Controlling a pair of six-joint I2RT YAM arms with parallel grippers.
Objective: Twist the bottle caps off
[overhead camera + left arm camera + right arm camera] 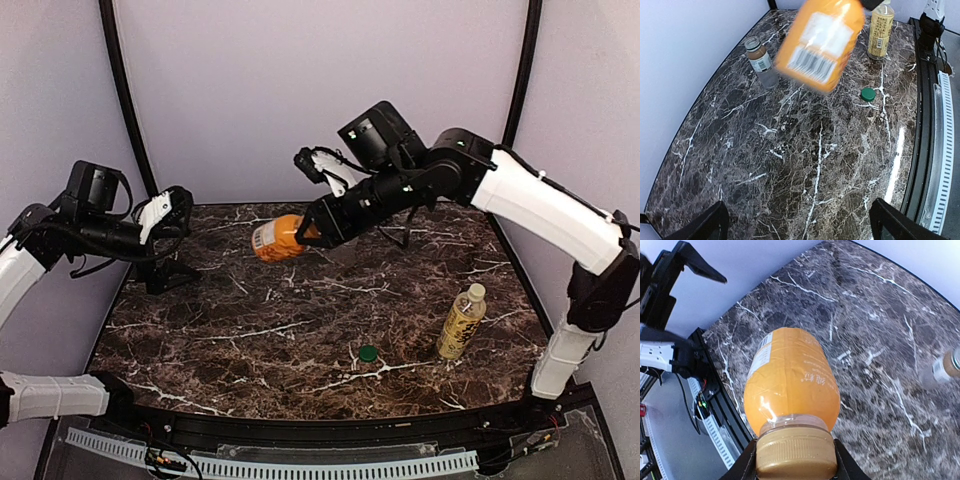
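Your right gripper (pixel 310 230) clamps the orange bottle (pixel 275 239) by its cap (pixel 795 452); bottle near-horizontal, base pointing left; left gripper (pixel 800 222) wide open, empty.

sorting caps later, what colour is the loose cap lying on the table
The loose cap is green, clearest in the left wrist view.

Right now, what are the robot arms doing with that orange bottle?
The right tool is holding the orange bottle up in the air, sideways, gripping it at the cap end. Its cap is on. The left tool is open and holds nothing, waiting off to the left. On the table stand a yellow bottle with its cap on and a brown bottle. A small green cap lies loose near the front.
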